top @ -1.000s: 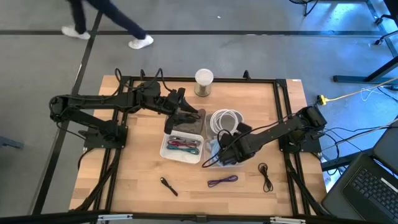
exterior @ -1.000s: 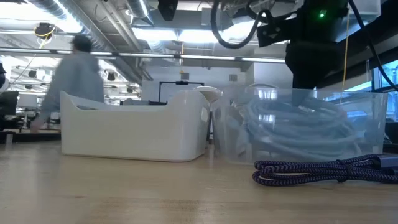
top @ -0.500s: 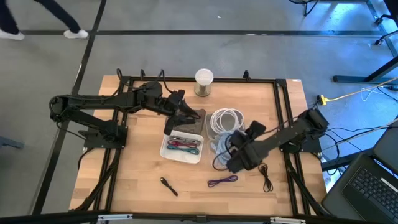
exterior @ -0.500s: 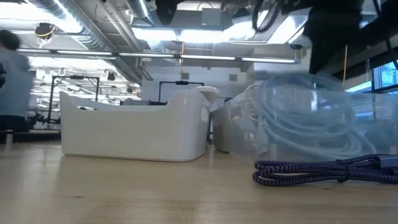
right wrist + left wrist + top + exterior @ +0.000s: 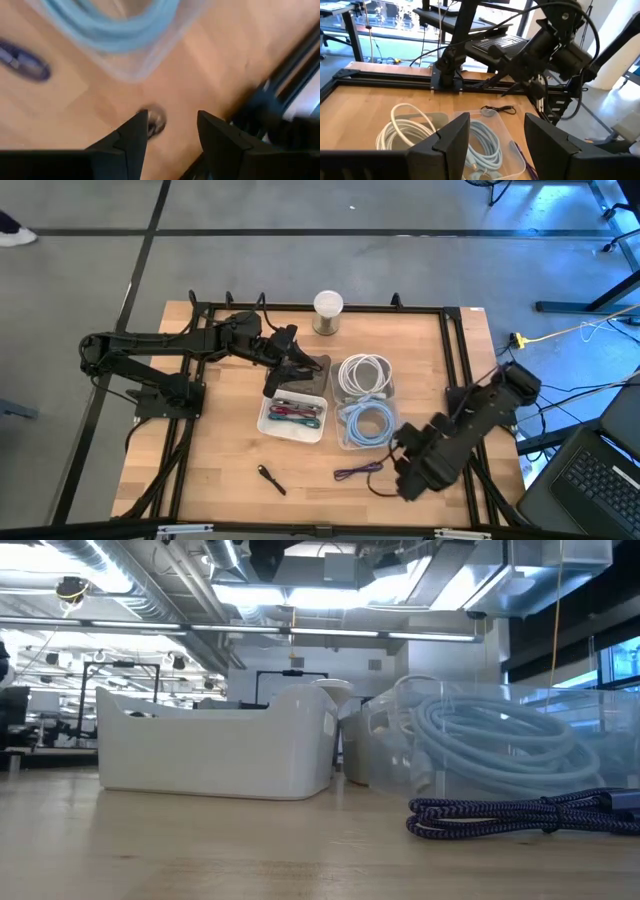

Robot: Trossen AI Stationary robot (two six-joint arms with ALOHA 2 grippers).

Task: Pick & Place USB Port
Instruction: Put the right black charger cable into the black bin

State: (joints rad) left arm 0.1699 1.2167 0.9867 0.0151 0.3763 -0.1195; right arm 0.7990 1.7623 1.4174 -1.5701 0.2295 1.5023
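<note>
**Two open grippers, cables partly sorted into bins**

Two containers hold most of the cables: a white rectangular plastic bin (image 5: 293,417) with red, green and grey cords, and beside it a clear plastic tub (image 5: 365,405) divided so that a coiled white cable (image 5: 364,373) and a coiled light-blue cable (image 5: 367,423) lie in separate halves. That looks like sorting by colour or type.

Loose on the pale wooden table (image 5: 220,455) are a bundled purple braided USB cable (image 5: 357,471), just in front of the clear tub, and a small black connector piece (image 5: 271,479) nearer the front edge. The small black cable under the right gripper is probably the next thing to pick.

The right gripper (image 5: 412,480) hangs low over the table's front right, near the purple cable; in its wrist view the fingers (image 5: 134,139) stand apart with part of the black cable between them, not yet gripped. The left gripper (image 5: 300,365) waits above the far end of the white bin, its fingers (image 5: 451,139) parted and empty.

A white-topped cylindrical roll (image 5: 327,312) stands at the table's far edge, clear of the work. No brand, label or writing is readable anywhere.
</note>
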